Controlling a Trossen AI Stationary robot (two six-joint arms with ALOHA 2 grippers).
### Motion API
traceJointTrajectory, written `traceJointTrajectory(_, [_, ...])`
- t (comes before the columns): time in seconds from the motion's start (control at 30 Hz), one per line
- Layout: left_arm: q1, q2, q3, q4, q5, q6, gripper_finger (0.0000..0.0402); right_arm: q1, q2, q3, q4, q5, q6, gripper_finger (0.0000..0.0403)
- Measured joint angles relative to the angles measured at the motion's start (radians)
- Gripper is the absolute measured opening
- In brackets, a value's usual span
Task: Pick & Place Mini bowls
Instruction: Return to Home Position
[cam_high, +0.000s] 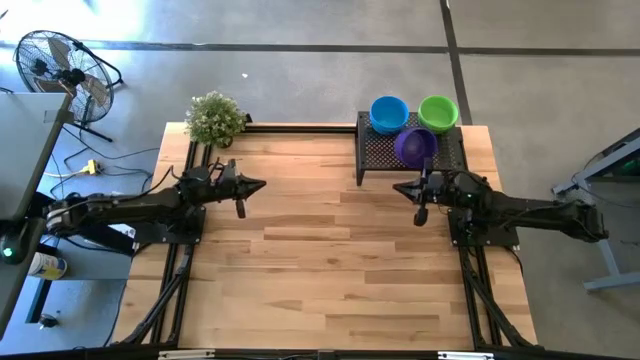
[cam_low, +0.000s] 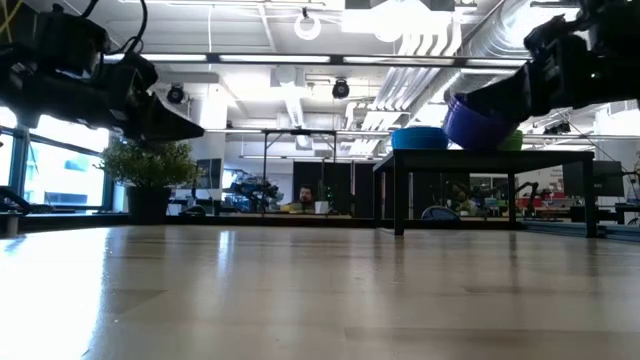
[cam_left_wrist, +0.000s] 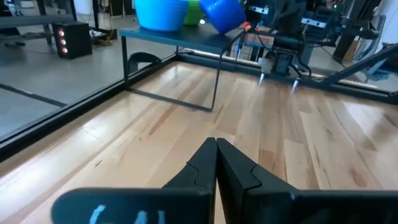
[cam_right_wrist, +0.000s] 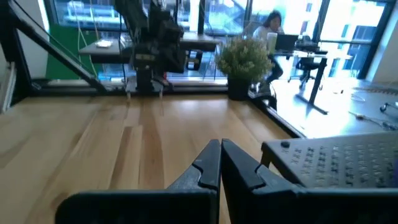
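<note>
Three mini bowls are on the black mesh stand (cam_high: 385, 155) at the table's far right. A blue bowl (cam_high: 389, 113) and a green bowl (cam_high: 438, 112) stand at its far side. A purple bowl (cam_high: 415, 146) sits tilted near its near edge and also shows in the low view (cam_low: 480, 122). My right gripper (cam_high: 397, 187) is shut and hovers level above the table, just near of the stand and touching the purple bowl. My left gripper (cam_high: 262, 184) is also shut and hovers at the table's left, pointing toward the right one.
A potted green plant (cam_high: 215, 118) stands at the table's far left corner. The stand's mesh top (cam_right_wrist: 348, 162) is close beside my right fingers (cam_right_wrist: 205, 165). Bare wooden tabletop (cam_high: 330, 270) lies between the two arms and toward the near edge. A person (cam_right_wrist: 270, 25) sits far off in the room.
</note>
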Motion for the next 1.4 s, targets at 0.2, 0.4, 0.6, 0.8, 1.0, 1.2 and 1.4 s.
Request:
traceJointTrajectory(0.2, [0.0,-0.158,0.0,-0.123,-0.019,0.016,0.0001,0.0,-0.154,-0.018,-0.057,0.002,0.006,0.0])
traceJointTrajectory(0.4, [0.0,-0.289,0.0,-0.249,-0.031,0.016,0.0001,0.0,-0.217,-0.015,-0.111,0.004,0.007,0.0])
traceJointTrajectory(0.6, [0.0,-0.407,0.0,-0.365,-0.032,0.016,0.0001,0.001,-0.258,0.031,-0.254,0.002,0.022,0.0])
traceJointTrajectory(0.8, [0.0,-0.505,0.0,-0.472,-0.061,0.016,0.0001,0.001,-0.326,0.036,-0.343,0.002,-0.009,0.0])
traceJointTrajectory(1.0, [0.0,-0.6,0.0,-0.542,-0.074,0.025,0.0001,0.001,-0.414,0.036,-0.399,-0.002,-0.015,0.0])
traceJointTrajectory(1.2, [0.0,-0.671,0.0,-0.541,-0.086,0.043,0.0001,0.001,-0.44,-0.027,-0.369,0.002,0.009,0.0])
traceJointTrajectory(1.4, [0.0,-0.67,0.0,-0.545,-0.095,0.042,0.0001,0.001,-0.439,-0.081,-0.283,0.009,0.028,0.0])
